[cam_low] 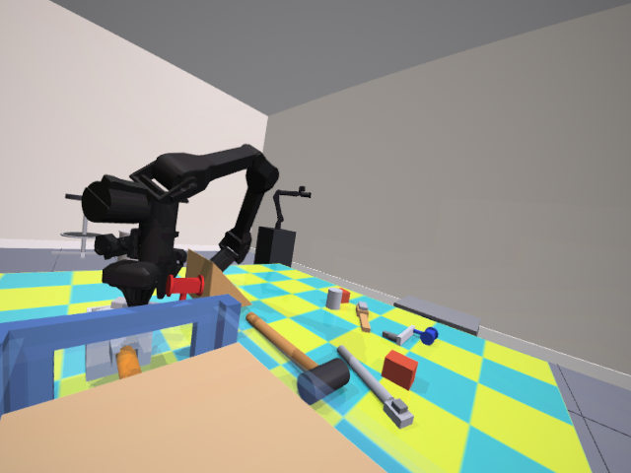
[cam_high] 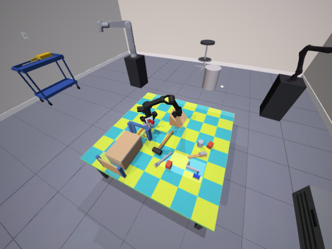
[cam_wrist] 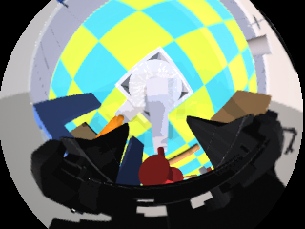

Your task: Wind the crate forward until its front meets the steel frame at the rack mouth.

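I'm hovering my gripper [cam_high: 148,118] [cam_low: 148,300] [cam_wrist: 158,122], spread and empty, over the left-side winch [cam_high: 147,123] [cam_low: 99,359] [cam_wrist: 157,91], risking a finger knocking the red knob [cam_high: 151,122] [cam_low: 185,285] [cam_wrist: 154,170] through off-centre lowering.

- And we're looking across the bench [cam_high: 184,201] [cam_low: 515,442] [cam_wrist: 126,38]: no words or numbers are showing on it!
- The crate [cam_high: 124,146] [cam_low: 203,422] is displaying no readable label, folks!
- The tools are carrying no legible brand, and the walls are showing no readable sign!
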Controlling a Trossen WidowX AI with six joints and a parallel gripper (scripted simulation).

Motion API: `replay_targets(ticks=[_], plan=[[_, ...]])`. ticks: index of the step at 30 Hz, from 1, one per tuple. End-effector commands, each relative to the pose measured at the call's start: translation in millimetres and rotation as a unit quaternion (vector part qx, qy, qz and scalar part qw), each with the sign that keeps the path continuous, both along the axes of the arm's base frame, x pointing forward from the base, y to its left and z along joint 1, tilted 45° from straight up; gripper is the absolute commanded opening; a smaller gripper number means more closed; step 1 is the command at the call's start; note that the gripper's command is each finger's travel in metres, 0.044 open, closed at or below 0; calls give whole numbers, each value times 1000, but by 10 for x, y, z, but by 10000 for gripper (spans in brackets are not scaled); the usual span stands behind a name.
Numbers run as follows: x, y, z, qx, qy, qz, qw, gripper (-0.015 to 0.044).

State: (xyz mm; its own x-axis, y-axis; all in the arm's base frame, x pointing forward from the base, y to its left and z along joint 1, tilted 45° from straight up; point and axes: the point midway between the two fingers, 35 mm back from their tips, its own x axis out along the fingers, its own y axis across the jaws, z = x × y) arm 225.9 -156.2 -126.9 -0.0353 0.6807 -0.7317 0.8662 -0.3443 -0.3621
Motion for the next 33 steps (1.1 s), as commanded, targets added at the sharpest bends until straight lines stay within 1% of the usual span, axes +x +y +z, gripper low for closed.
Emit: replay_targets(ticks=[1,11,12,23,33], plan=[[-8,60,-44,4,1,-3,1000,440],[-9,101,-84,4,2,-4,1000,440],[-2,41,-76,-3,-1,-3,1000,414],[-2,41,-76,-3,-1,-3,1000,125],[-2,41,-76,-3,-1,-3,1000,58]])
